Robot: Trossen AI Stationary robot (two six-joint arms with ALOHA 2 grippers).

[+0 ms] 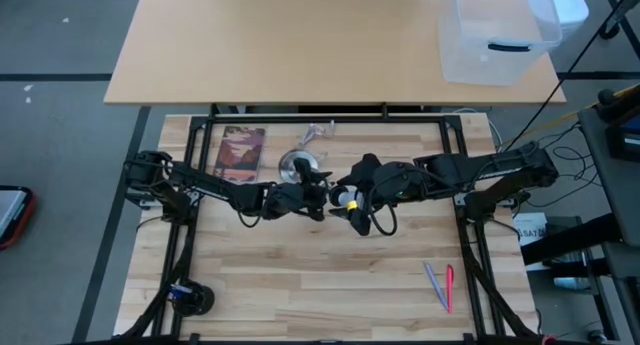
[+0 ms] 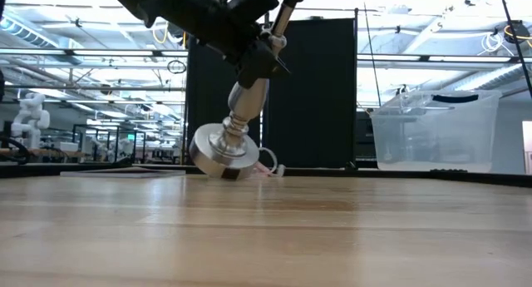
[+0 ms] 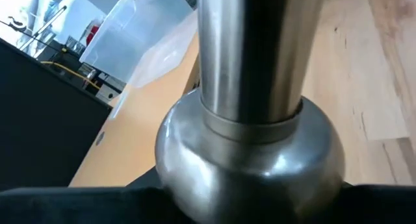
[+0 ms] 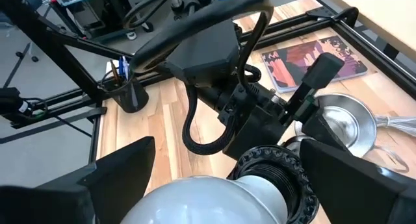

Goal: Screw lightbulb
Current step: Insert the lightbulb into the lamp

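The lightbulb (image 4: 208, 201) shows its frosted white globe. Its base end sits in the dark ribbed socket (image 4: 273, 169) on top of the silvery stand (image 2: 226, 150). The stand is tilted, with its round base (image 1: 297, 165) toward the table's far side. My left gripper (image 1: 316, 197) is shut on the stand's stem. My right gripper (image 1: 347, 205) comes in from the right and is open. Its fingers stand on either side of the globe (image 1: 346, 196), and I see no touch. The bulb is above the top edge of the low view. My left gripper pinches the stand's stem (image 3: 260, 68) between its two fingers, well below the socket, at the round bulge (image 3: 253, 159). The fingers come nearly level from the table's left and lie across the stem. The stand is tilted, base low; whether the base's edge (image 2: 231, 174) touches the table I cannot tell.
A magazine (image 1: 241, 150) lies at the far left of the wooden top, and a clear wrapper (image 1: 318, 132) near the far edge. Two pens (image 1: 441, 285) lie at the near right. A dark cup (image 1: 192, 298) stands at the near left. A clear bin (image 1: 497, 35) is on the farther table.
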